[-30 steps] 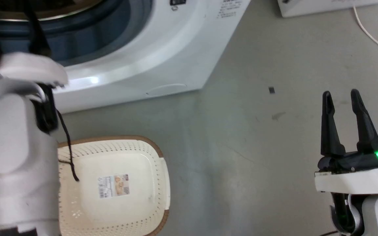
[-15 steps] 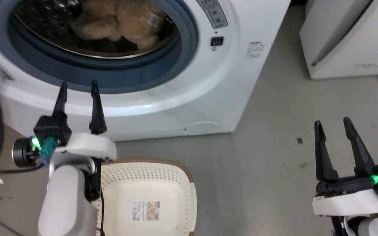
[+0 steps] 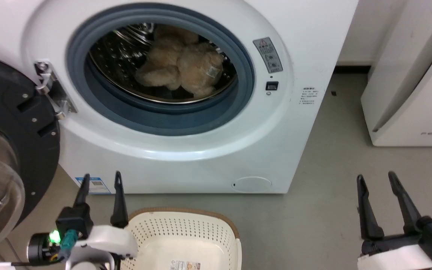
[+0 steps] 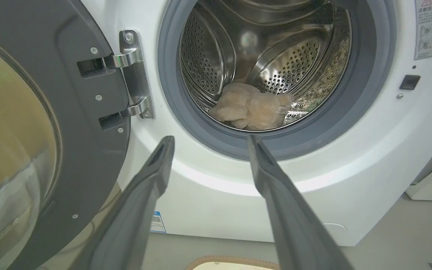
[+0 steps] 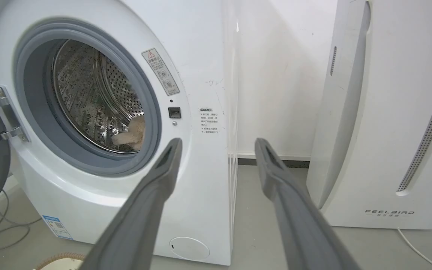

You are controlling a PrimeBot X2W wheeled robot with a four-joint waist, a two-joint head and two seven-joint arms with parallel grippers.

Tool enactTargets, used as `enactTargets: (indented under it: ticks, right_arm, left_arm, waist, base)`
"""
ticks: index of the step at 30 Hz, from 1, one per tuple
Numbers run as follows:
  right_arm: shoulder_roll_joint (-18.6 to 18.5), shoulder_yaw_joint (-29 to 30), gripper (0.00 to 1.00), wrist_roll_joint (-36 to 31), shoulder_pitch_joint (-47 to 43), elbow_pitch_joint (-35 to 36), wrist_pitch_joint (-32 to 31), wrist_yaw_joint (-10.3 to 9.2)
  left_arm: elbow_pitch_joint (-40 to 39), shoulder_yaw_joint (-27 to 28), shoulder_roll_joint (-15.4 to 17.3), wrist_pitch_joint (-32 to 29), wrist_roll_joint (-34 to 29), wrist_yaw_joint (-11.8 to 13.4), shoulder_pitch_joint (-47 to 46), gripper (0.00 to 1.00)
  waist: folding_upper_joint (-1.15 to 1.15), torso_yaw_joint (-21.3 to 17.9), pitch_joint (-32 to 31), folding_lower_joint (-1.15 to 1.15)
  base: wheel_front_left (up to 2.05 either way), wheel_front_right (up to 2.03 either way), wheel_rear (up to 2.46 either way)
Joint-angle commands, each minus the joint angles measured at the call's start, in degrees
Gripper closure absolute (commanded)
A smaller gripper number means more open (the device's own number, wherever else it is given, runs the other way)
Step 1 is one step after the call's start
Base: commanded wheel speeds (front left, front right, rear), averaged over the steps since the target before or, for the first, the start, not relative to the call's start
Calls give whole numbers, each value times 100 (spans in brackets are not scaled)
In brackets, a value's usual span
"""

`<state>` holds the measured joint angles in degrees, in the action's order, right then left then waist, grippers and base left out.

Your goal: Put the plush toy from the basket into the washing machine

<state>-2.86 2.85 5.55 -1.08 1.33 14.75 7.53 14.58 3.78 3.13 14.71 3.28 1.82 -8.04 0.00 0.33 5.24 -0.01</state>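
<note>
Far left of the washing machine, you see its round glass door swung wide, which leaves the mouth unblocked. Your left gripper hovers low before the machine's front, fingers parted all the way with nothing between them, just beside the back-left rim of the basket. That basket sits on the floor close to the machine's front edge, and the part of its inside you can see holds no toy. Higher up, the plush toy lies at the bottom of the drum, behind the grey gasket and clear of its lip, so I judge the placing done. Rightward, bare floor gives you room to back away. Your right gripper hangs over it, fingers likewise apart and empty; the white slanted appliance stands near, so keep off its edge
</note>
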Motion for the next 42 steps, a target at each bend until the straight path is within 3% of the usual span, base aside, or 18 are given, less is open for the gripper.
enactTargets:
  ticks: [1,13,14,42]
  right_arm:
    - [-1,22,0,-3,-173,-50,25,-4]
    - [-1,94,0,74,-414,-167,25,-4]
    - [0,78,100,25,-339,-154,-1,0]
    - [0,0,100,-93,-250,-152,-288,-1]
  left_arm:
    - [-72,-62,-9,29,4,-28,198,0]
    - [-52,-161,-22,29,69,-74,519,0]
    - [-46,-151,-19,-1,37,-58,458,100]
    - [-318,-193,-21,-289,-35,-80,525,100]
  waist:
    - [0,104,-192,1]
    - [0,175,-357,1]
    - [0,175,-359,1]
    - [0,133,-395,1]
  base:
    - [0,0,0]
    - [0,0,0]
    - [0,0,0]
    - [0,0,0]
